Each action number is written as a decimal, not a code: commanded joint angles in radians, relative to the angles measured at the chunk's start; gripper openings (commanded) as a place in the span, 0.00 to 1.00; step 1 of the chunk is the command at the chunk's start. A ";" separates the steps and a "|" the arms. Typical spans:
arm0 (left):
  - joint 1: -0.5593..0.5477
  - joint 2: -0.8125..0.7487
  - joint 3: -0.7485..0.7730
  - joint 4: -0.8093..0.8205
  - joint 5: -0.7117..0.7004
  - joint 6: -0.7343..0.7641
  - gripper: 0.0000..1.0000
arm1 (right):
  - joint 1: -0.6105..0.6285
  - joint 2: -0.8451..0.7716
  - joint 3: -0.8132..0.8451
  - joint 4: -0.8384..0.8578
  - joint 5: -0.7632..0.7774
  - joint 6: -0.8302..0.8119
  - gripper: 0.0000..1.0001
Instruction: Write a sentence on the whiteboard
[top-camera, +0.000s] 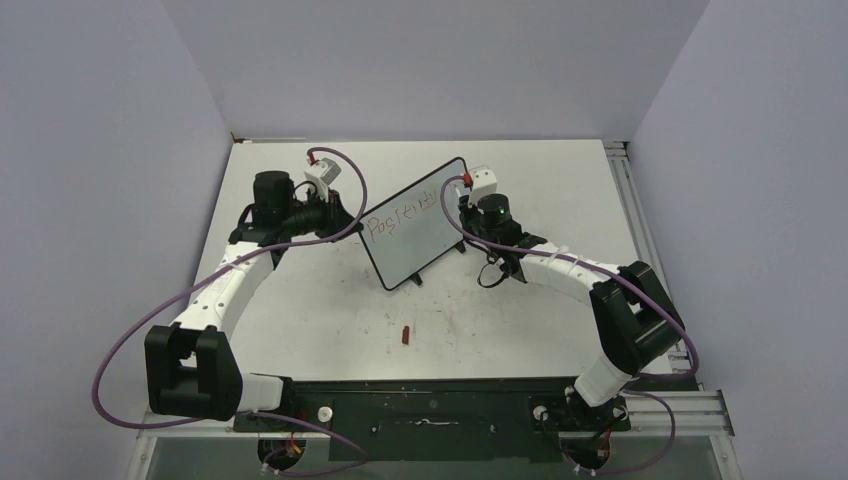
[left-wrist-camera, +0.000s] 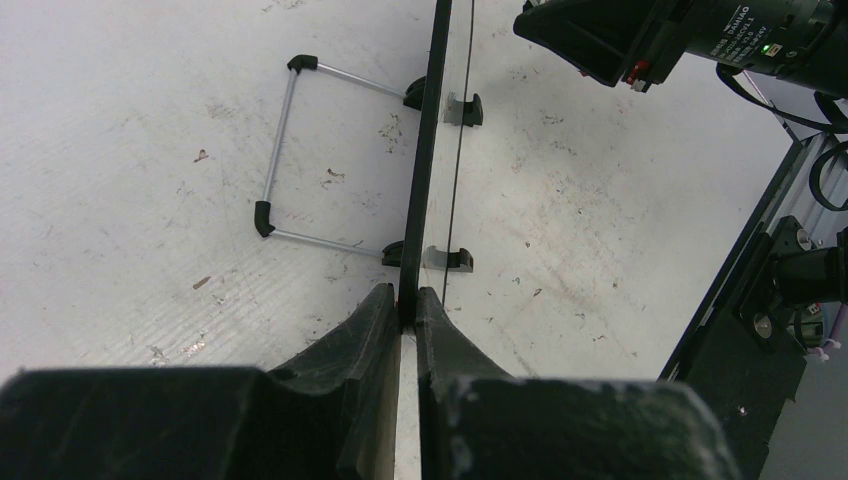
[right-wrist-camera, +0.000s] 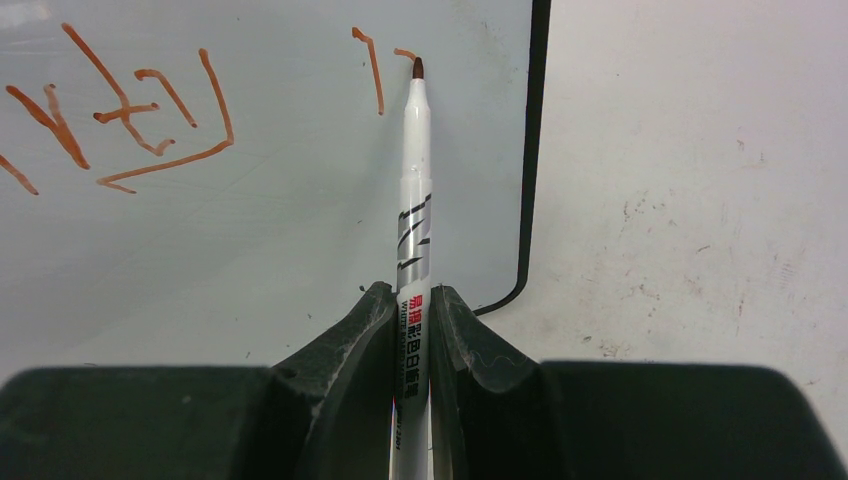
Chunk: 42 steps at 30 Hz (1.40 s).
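Reddish sentence (top-camera: 400, 214) partway: one slanted line on whiteboard (top-camera: 422, 243), upright on table (top-camera: 300, 300) between arms. Left gripper (left-wrist-camera: 407, 300) clamped on board edge, steadying. Right gripper (right-wrist-camera: 412, 300) closed on marker (right-wrist-camera: 413, 200), tip at last stroke, just beside frame (right-wrist-camera: 533, 150). Judgement: line out of room; next move: lift, shift to bare face below.

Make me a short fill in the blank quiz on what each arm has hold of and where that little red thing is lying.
1. The left pincer is shut on the edge of the ____.
2. The right pincer grips a white-barrelled ____.
3. The small red item lies loose on the ____.
Missing words: whiteboard; marker; table.
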 joint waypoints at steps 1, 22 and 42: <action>0.011 -0.033 0.023 0.051 0.018 0.008 0.00 | -0.004 0.001 -0.005 0.039 -0.021 0.002 0.05; 0.011 -0.033 0.023 0.055 0.020 0.006 0.00 | -0.004 0.003 0.003 0.039 -0.021 0.005 0.05; 0.011 -0.034 0.022 0.054 0.020 0.006 0.00 | -0.004 0.037 0.067 0.041 0.004 -0.012 0.05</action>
